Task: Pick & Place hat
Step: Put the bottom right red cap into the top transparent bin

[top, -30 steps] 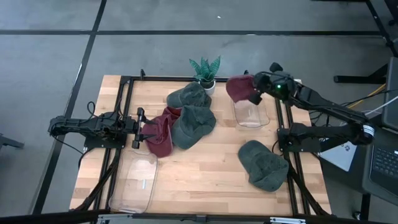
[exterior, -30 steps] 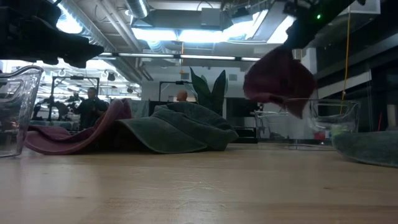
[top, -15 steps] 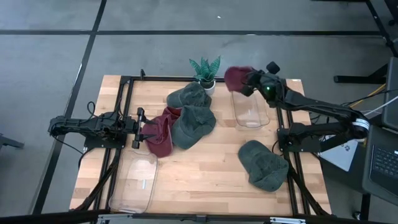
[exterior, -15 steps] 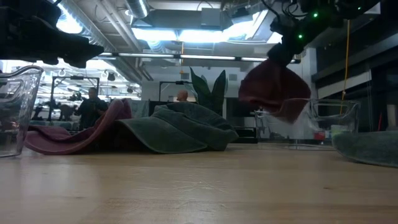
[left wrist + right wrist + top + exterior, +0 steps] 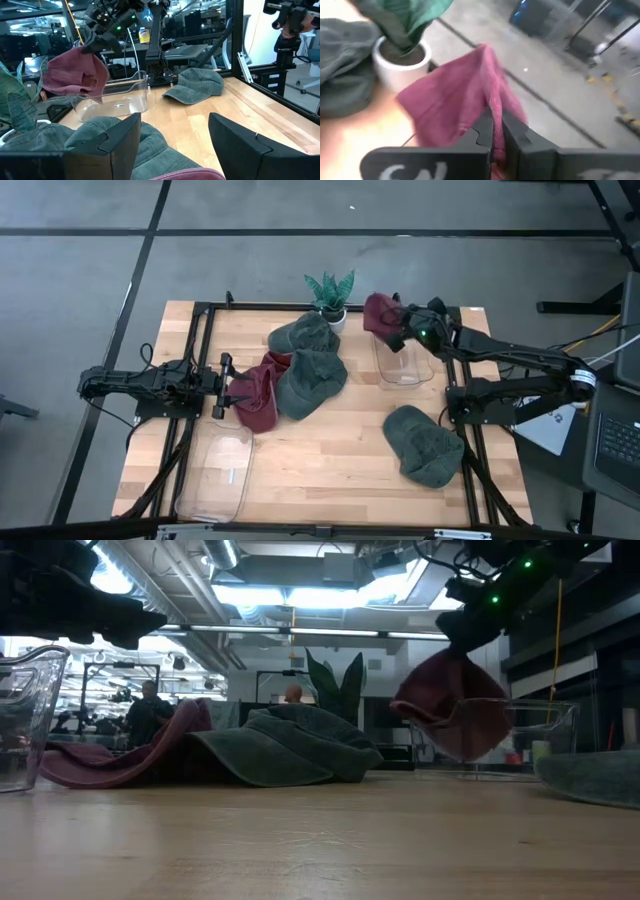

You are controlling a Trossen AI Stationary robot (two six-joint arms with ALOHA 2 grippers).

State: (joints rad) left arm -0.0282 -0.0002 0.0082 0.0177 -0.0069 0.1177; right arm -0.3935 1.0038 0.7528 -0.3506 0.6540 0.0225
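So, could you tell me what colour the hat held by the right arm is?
Maroon hat; clearest in the left wrist view.

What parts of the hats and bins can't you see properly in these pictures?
- Red hat by the left gripper: high view, partly under a green hat.
- Clear bin: low view, cut off by the picture's edge.
- Green hat near the right arm: low view, cut off by the edge.
- Held red hat in the right gripper: right wrist view, blurred.

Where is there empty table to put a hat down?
Bare wood lies in the front middle, between the clear bin and the lone green hat. It is crowded toward the back, where hats pile beside the plant.
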